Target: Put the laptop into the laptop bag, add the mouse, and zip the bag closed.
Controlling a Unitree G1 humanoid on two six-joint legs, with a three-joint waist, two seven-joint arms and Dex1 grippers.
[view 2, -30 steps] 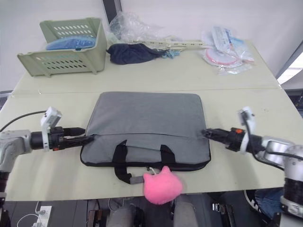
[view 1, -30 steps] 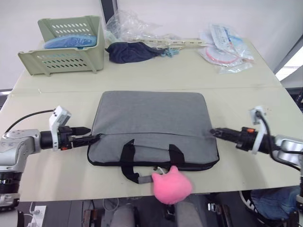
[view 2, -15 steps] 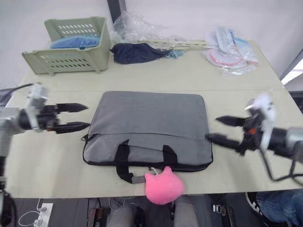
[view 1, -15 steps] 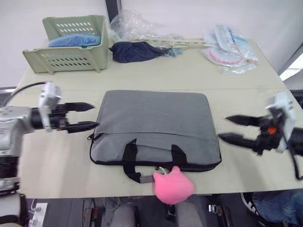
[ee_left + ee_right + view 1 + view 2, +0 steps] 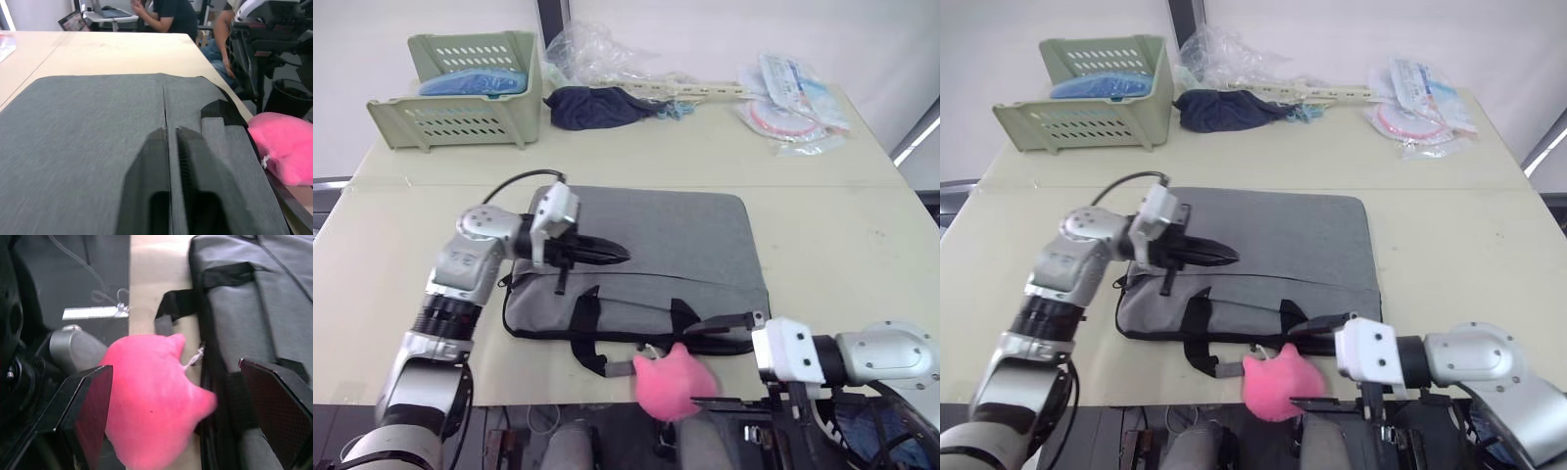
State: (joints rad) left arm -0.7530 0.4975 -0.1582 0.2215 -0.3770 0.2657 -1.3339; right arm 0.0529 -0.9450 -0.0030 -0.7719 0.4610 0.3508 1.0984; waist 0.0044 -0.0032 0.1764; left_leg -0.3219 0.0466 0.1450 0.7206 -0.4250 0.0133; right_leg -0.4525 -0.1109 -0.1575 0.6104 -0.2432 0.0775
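Left pincer [image 5: 619, 255] closed (right [image 5: 710, 360] spread).

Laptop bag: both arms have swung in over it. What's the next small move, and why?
Probably ease the right gripper further in around the pink plush charm and close on it. Its fingers stand open on either side of the charm, which hangs from the laptop bag by a cord. The left gripper, shut, lies over the bag's top panel.
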